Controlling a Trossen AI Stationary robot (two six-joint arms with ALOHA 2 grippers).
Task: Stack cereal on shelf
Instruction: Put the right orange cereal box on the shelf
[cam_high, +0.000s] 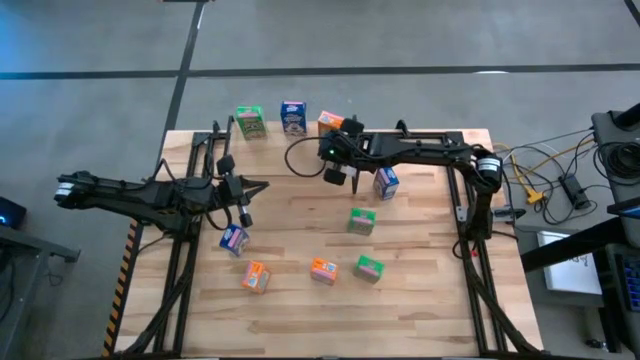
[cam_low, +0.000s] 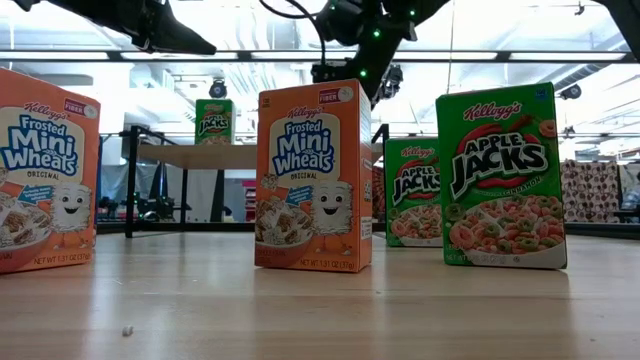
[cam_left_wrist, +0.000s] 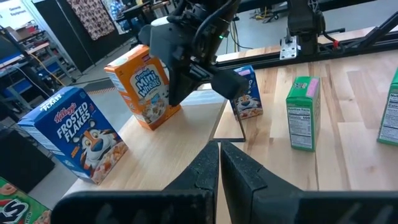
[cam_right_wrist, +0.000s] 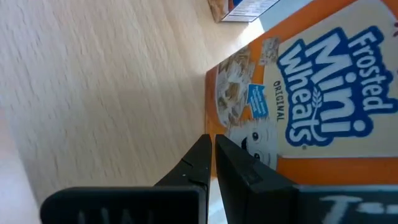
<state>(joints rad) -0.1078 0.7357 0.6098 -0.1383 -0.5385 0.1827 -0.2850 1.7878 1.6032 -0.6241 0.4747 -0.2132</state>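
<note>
Three cereal boxes stand on the shelf (cam_left_wrist: 193, 121) at the table's far edge: green (cam_high: 250, 122), blue (cam_high: 293, 117) and orange (cam_high: 330, 122). My right gripper (cam_right_wrist: 211, 146) is shut with nothing between its fingers. It slants down beside the orange box (cam_right_wrist: 311, 106), its tips by the box's lower front. My left gripper (cam_left_wrist: 219, 152) hangs shut above the table's left side (cam_high: 250, 190), clear of every box. Several more boxes stand on the tabletop. My right gripper has its shut fingertips (cam_right_wrist: 205, 152) at the lower front edge (cam_right_wrist: 214, 121) of the orange box on the shelf, slanting down from the table's right. Whether they touch the box I cannot tell. The box stands upright on the shelf.
On the tabletop stand a blue box (cam_high: 385, 182), a green one (cam_high: 362, 221), a blue one (cam_high: 233, 239), two orange ones (cam_high: 255, 277) (cam_high: 323, 270) and a green one (cam_high: 369, 268). Cables (cam_high: 540, 180) lie off the right edge.
</note>
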